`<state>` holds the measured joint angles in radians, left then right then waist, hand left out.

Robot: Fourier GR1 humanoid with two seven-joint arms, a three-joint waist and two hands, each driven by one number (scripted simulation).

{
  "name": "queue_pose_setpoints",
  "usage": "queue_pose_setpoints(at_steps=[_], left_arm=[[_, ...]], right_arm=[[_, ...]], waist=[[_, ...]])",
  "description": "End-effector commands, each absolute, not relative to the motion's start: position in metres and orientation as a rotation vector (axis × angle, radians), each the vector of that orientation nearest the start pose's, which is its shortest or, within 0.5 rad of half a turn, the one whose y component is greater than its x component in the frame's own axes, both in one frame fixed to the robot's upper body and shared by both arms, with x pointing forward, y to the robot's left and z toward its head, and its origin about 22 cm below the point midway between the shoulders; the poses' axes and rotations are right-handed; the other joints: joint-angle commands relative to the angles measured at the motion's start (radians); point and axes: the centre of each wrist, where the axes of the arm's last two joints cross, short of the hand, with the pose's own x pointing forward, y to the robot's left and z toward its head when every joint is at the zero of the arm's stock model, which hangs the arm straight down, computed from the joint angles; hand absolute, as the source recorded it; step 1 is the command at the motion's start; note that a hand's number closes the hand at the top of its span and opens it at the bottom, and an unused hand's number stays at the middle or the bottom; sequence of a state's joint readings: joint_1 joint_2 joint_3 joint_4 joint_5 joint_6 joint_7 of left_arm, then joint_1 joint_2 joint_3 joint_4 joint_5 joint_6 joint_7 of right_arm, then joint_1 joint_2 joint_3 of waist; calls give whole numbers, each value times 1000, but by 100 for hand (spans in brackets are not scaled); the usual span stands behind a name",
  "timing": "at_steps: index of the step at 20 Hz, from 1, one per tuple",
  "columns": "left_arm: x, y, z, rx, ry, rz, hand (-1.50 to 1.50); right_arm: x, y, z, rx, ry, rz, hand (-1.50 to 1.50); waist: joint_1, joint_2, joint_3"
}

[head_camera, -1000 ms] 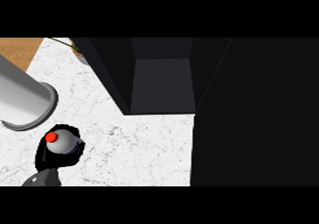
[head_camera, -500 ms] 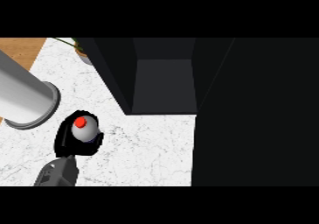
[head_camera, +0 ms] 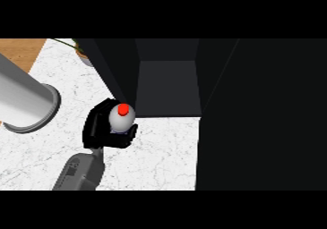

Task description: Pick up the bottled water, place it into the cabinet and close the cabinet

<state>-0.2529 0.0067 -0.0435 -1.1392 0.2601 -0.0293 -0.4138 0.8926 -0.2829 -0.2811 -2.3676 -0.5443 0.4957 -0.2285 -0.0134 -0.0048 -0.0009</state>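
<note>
Nearest to me, my grey forearm comes up from the bottom edge over the white marbled counter. At its end, my left hand, matte black, has its fingers curled round the bottled water. The bottle is upright in my grasp, a pale rounded body with a bright red cap pointing at me, and my hand hides its base.

To my left, a broad smooth grey cylinder with a flared rim slants in from the edge, clear of the bottle. To my right, a big flat dark panel fills that whole side from top to bottom.

Just ahead is the cabinet, open, boxy and dark, with a grey floor inside. Its near left wall sits just beside the cap. The bottle is not inside yet but at the front left corner of the opening.

Half a second ago the bottle was lower and further left on the counter; now hand and bottle have risen towards the cabinet.

Far off at the top left are a bit of leafy plant and warm wooden flooring
</note>
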Motion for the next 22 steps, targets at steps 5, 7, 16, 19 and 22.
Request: queue_pose_setpoints(at_steps=[5, 7, 16, 19, 22], left_arm=[[302, 135, -13, -221, -1796, 104, 150], [313, 123, 7, -188, -1798, 103, 150], [352, 104, 21, 10, -1730, 34, 150], [355, 103, 17, 48, -1681, 51, 150], [366, 108, 23, 43, -1674, 49, 150]], right_arm=[[40, -318, 140, 212, -1903, 109, -150], [38, -305, 155, 235, -1915, 121, -150], [34, -311, 148, 276, -1906, 114, -150], [39, -306, 147, 260, -1936, 101, -150], [39, -313, 141, 277, -1913, 88, -150]], waist=[[-2, 5, 0], [-7, 6, -1], [-26, 9, -1], [-30, 13, -1], [-35, 16, -2]])
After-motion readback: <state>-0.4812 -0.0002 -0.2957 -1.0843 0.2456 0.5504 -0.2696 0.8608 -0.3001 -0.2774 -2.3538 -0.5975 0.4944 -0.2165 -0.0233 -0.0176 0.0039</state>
